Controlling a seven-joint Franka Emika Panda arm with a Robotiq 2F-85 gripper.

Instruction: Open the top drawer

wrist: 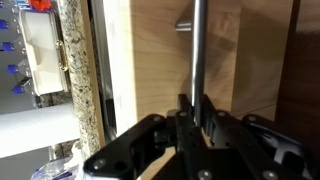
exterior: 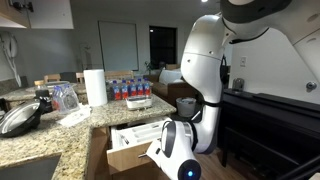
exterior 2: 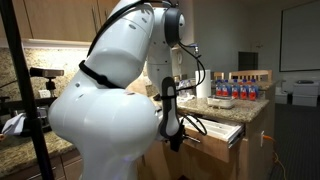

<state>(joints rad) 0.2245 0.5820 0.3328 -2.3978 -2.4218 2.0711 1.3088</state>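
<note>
In the wrist view, a white plastic food container [wrist: 40, 55] showed at the left, beyond the front edge of the speckled granite counter [wrist: 72, 70]. Right of that edge stood the wide, shallow, light-wood top drawer [wrist: 150, 60], partway out from under it. On its flat front the black tool [wrist: 196, 108] pinched the slim silver bar handle [wrist: 197, 45]. The pull seemed underway; the next move likely called for a straight draw away from the counter's edge, with a firm grip.

A speckled granite counter [exterior: 40, 140] runs beneath wooden wall cabinets [exterior 2: 60, 20]. Beyond it are pale walls [exterior: 275, 70], a white door [exterior: 118, 45] and a dark window [exterior: 160, 38]. A black unit [exterior: 270, 115] stands against the wall.
</note>
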